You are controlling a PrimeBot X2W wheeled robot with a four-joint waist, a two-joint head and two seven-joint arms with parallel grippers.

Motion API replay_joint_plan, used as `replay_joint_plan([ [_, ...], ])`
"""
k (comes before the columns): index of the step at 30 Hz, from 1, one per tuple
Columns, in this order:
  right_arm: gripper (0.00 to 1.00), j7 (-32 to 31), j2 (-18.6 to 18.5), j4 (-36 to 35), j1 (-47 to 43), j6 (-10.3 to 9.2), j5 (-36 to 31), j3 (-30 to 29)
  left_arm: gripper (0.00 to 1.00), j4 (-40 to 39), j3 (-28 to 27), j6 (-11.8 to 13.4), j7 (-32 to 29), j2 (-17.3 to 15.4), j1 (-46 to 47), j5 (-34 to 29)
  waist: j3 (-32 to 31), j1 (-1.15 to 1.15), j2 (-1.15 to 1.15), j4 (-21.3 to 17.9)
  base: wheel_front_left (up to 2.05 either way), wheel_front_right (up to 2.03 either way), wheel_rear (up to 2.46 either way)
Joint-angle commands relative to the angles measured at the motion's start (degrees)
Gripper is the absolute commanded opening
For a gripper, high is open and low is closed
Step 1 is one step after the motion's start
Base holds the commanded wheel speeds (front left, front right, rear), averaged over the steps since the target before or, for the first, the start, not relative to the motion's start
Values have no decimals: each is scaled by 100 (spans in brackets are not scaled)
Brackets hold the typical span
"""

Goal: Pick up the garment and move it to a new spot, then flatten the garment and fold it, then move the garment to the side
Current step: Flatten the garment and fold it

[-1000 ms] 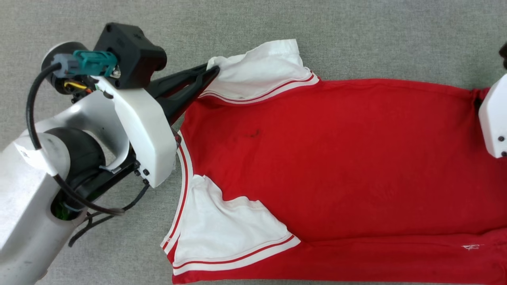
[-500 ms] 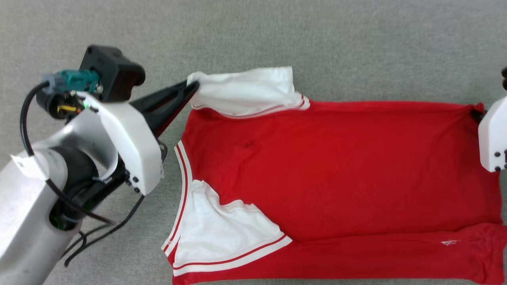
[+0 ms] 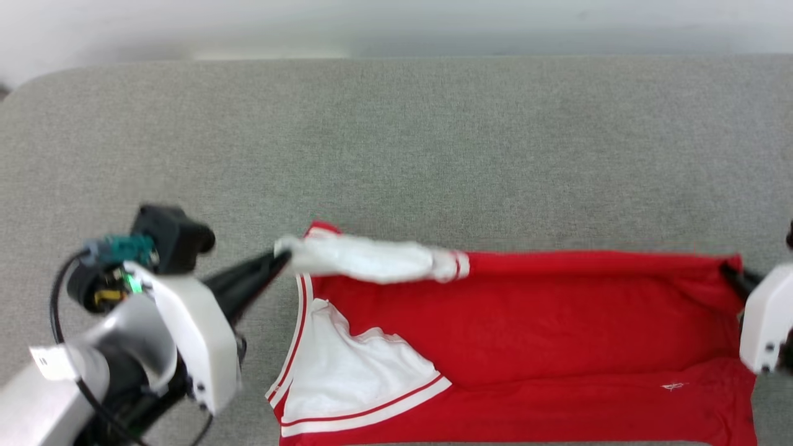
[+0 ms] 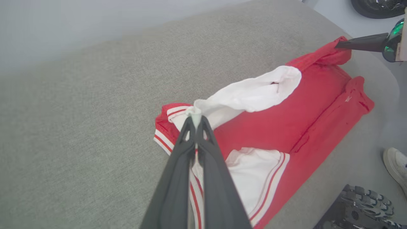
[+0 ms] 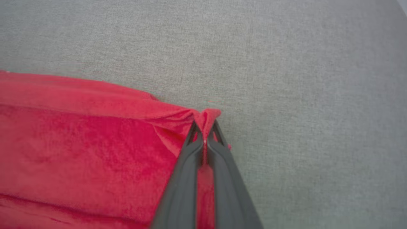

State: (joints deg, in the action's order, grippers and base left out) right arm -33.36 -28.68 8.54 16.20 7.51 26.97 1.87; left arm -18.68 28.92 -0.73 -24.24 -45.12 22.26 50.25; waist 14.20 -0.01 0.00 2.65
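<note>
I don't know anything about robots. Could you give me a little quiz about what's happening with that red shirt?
1. True or false: the left gripper is shut on a white sleeve of the red T-shirt.
2. What does the right gripper pinch?
A. a red corner at the shirt's bottom end
B. a white sleeve
C. nothing, its fingers are spread wide
3. Fill in the blank: the shirt lies on a ___ fabric-covered surface.

Key
1. True
2. A
3. grey
</note>
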Motion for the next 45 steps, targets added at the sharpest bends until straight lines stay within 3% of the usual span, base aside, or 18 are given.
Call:
replay_joint_plan([
  [1,0,43,91,-149,-357,-4,36,-112,0,-86,37,71,39,-58,-312,49,-62,1,0,10,0,0,0],
  [10,0,-20,199,-588,-1463,-4,157,-231,0,-74,257,250,119,-217,-1354,279,-137,1,0,-7,0,0,0],
  [17,0,-31,-111,-620,-1716,-4,59,53,0,357,560,126,129,-90,-1620,227,-159,1,0,-16,0,0,0],
  [31,0,146,-387,-262,-1689,-3,49,690,0,1249,1059,-166,202,333,-1503,-43,-219,1,0,39,0,0,0],
  [32,23,191,-375,-239,-1677,-3,73,718,0,1313,1092,-176,220,362,-1503,-71,-231,1,0,41,0,0,0],
  [33,84,229,-342,-215,-1661,-3,97,733,25,1386,1115,-189,233,381,-1494,-99,-251,1,0,43,0,0,0],
  [34,100,254,-304,-186,-1654,-2,137,742,76,1441,1133,-203,271,399,-1480,-149,-276,1,0,44,0,0,0],
  [35,100,277,-278,-160,-1650,-2,168,748,100,1495,1151,-209,313,425,-1478,-173,-303,1,0,44,0,0,0],
  [45,100,249,-66,-388,-1694,-3,679,400,100,1553,889,-39,1300,722,-1430,-467,-704,1,0,20,0,0,0],
])
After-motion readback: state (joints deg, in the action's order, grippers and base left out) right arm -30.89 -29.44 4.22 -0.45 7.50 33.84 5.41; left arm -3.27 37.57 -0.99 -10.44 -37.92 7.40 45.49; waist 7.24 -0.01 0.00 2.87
